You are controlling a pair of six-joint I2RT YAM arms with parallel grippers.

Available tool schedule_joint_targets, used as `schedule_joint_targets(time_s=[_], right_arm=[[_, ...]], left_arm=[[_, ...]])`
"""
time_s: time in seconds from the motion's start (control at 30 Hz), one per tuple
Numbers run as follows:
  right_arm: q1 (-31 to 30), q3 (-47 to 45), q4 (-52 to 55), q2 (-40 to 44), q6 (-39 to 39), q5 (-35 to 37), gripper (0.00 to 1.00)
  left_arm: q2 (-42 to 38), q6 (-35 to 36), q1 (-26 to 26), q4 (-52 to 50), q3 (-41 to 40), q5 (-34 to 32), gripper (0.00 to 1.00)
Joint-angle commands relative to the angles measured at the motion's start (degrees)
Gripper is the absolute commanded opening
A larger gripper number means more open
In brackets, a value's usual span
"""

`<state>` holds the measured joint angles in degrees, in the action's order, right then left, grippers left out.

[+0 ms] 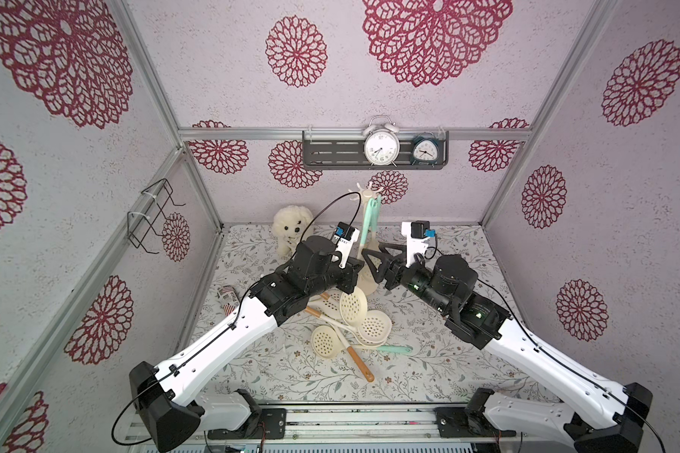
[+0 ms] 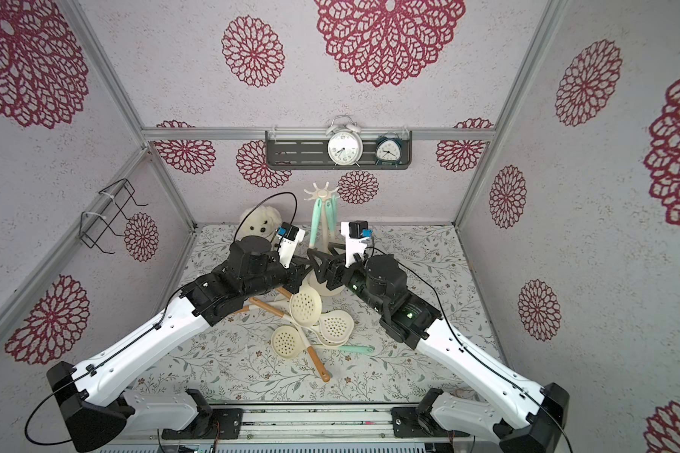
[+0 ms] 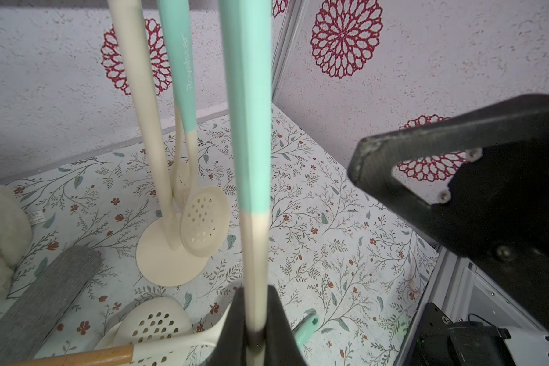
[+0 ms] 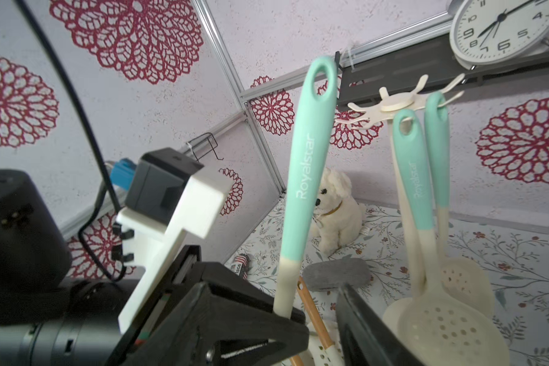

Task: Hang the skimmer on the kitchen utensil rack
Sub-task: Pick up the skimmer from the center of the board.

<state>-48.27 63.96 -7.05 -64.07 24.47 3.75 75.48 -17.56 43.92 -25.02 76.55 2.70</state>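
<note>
Well, the left gripper (image 3: pixel 255 320) pinches the upright skimmer (image 4: pixel 311 164) low on its neck just beside the rack (image 4: pixel 396 104), right gripper (image 1: pixel 375 255) open and empty, so the handle could pivot and miss a hook (image 4: pixel 351 119).

— What's unclear close up?
— The held skimmer (image 3: pixel 251 142) is blurred, loop and bowl out of frame; the rack (image 3: pixel 140 111) loses its crown.
— From above?
— The left arm (image 1: pixel 291 282) and right arm (image 1: pixel 440 286) cover much of the rack's base.
</note>
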Motion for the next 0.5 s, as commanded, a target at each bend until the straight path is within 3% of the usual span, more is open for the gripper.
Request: schedule_joint_targets(time_s=[0.0, 0.47], right_arm=[[0.05, 2.36, -7.04, -0.96, -0.8, 1.44, 0.61], [0.04, 5.3, -10.51, -7.85, 0.51, -0.29, 0.38]], left_arm=[[-2.21, -0.85, 0.52, 3.83, -0.44, 0.49, 0.0], [-3.76, -1.48, 1.24, 4.75, -1.64, 0.65, 0.0]])
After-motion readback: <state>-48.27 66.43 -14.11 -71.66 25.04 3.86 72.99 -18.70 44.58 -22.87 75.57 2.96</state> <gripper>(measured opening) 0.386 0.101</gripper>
